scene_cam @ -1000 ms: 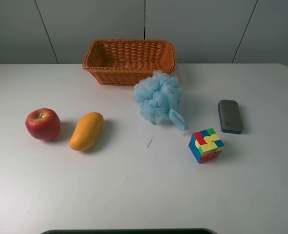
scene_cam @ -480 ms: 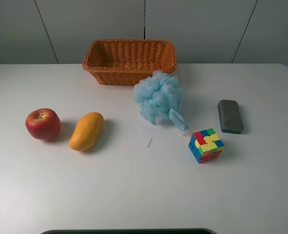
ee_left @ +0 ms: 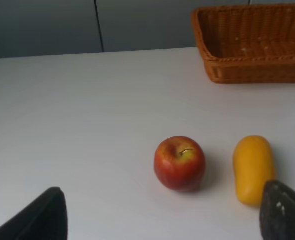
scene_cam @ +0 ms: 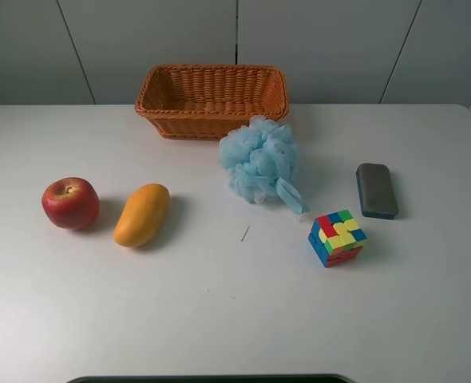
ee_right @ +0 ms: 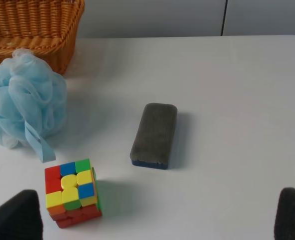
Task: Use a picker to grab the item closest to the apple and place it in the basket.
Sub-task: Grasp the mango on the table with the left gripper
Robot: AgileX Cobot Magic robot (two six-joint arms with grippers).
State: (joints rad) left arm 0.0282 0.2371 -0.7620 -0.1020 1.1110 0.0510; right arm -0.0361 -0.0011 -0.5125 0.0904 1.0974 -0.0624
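White tabletop (scene_cam: 219, 319), grey wall panels behind. On the left side in the high view, a yellow-orange mango (scene_cam: 141, 214), lying flat, just beside the red apple (scene_cam: 70, 203) but not touching it. Closest thing to the apple, so most likely the one to grab. Not yet picked up. Behind both, near the back edge, the woven basket (scene_cam: 219, 124), with nothing seen inside. Further right, well apart from the apple: a fluffy blue puff (scene_cam: 259, 163) just in front of the basket, a coloured cube (scene_cam: 337, 237) and a grey block (scene_cam: 377, 190).

Left pincer (ee_left: 162, 220) spread wide, holding nothing, facing the apple and the mango. Right pincer (ee_right: 152, 217) spread wide too, holding nothing, over by the cube and the grey block. No sign of either in the high view.

Best done with the left pincer, being on the mango's side. Move over the mango first, then come down with one finger on each long side, across the narrow middle. Keep clear of the apple so as not to bump it. Squeeze gently: smooth, round, and likely to slip or roll. Lift straight up, high enough to clear the basket's wall, then carry back and let go inside.
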